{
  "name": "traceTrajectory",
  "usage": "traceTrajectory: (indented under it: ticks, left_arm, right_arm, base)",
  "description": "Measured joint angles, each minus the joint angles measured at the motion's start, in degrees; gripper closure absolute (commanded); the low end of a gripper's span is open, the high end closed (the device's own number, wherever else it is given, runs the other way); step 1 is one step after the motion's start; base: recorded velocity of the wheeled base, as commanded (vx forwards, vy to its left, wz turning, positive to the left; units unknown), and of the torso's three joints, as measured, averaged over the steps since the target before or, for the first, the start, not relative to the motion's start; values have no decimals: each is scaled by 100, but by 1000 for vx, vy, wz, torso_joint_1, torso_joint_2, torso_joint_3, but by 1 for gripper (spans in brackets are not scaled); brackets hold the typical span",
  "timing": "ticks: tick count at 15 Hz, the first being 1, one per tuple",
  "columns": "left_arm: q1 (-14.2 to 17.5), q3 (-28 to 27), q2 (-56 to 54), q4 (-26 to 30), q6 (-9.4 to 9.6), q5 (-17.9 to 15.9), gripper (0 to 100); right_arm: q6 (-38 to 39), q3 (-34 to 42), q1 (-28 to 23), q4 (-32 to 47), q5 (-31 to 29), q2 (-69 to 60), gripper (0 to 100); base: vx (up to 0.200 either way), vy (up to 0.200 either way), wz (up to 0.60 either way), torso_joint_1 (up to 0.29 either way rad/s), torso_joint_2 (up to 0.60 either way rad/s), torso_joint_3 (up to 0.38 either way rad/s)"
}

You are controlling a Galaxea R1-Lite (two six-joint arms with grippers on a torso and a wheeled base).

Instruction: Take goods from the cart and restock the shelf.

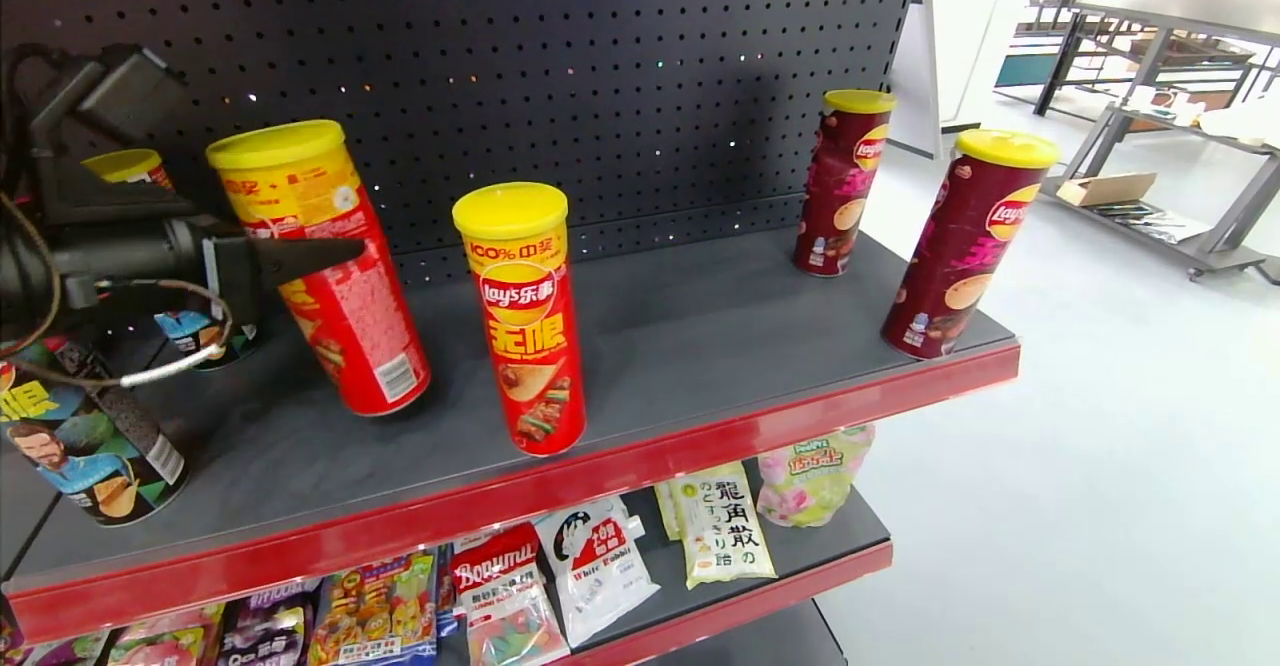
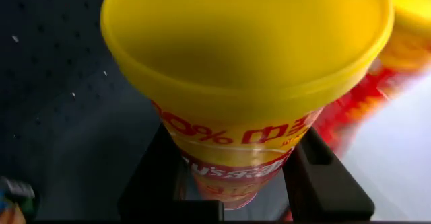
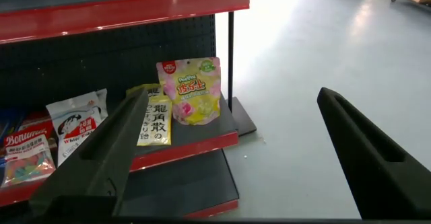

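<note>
Nearest, my left pincer (image 1: 318, 258) is clamped round a red yellow-lidded can (image 1: 355, 326). The can leans tilted on the top shelf (image 1: 700, 346), and I cannot tell whether its base is touching the board or just above it. Right pincer (image 3: 232, 99) hangs spread wide and empty, facing snack bags (image 3: 190, 89) on the lower shelf. Beyond, a matching red can (image 1: 525, 326) stands upright, with maroon cans (image 1: 960, 246) farther right. Judged step: placing. Next call is to bring the held can upright, seat it flat, then let go.
</note>
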Motion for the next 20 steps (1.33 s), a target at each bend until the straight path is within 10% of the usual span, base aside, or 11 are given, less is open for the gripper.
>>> traceTrajectory:
  ticks: [9,20]
  left_arm:
    - [-796,-2376,2575,-692,-50,197,100]
    - [-1130,-2734,3200,-719,-52,176,100]
  right_arm:
    - [0,0,0,0,-2,-1,0]
    - [2,0,0,0,-2,-1,0]
  base:
    - [0,0,0,0,0,0]
    - [0,0,0,0,0,0]
